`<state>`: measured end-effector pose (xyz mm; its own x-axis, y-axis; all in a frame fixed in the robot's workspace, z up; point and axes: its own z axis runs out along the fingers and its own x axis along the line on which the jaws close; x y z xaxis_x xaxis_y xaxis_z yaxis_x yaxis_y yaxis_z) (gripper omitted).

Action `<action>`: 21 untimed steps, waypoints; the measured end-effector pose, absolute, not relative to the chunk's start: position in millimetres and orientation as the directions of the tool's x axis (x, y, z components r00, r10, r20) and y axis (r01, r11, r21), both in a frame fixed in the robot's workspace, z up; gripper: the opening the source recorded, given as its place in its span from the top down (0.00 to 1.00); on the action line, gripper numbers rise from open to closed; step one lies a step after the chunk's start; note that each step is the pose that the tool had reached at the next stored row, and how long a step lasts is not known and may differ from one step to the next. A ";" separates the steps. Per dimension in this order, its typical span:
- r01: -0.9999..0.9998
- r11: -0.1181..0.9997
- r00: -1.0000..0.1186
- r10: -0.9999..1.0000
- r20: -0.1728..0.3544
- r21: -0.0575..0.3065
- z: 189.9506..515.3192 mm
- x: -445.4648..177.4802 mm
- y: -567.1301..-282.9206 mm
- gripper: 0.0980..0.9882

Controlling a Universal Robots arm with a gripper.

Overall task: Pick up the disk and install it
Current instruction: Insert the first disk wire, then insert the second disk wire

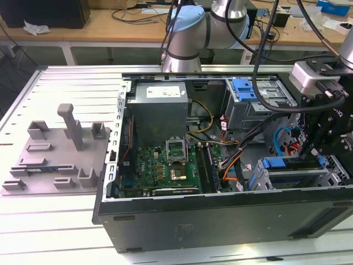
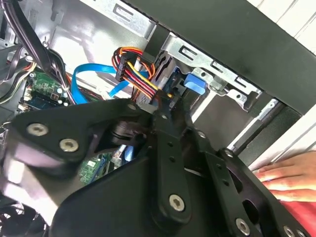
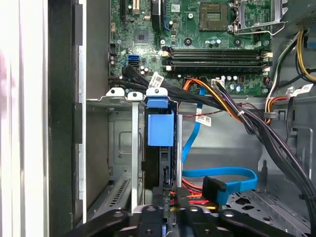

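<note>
Gripper (image 3: 165, 210) is at the disk (image 3: 160, 148), which stands edge-on in the drive cage (image 3: 123, 148) slot. You handle a rigid, heavy, shock-sensitive unit; grip its blue carrier edges, not the label face

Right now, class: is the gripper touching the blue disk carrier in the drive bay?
Cannot tell. In the first wrist view the gripper meets the disk edge-on, but the contact point is hidden.

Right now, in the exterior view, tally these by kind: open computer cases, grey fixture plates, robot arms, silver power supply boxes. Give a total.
Open computer case: 1
Grey fixture plate: 1
Robot arm: 1
Silver power supply box: 1
Total: 4
</note>
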<state>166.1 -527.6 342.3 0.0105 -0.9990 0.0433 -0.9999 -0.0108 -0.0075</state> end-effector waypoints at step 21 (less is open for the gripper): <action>-1.000 -0.001 0.001 -0.999 0.043 -0.007 370.2 170.5 -527.5 0.63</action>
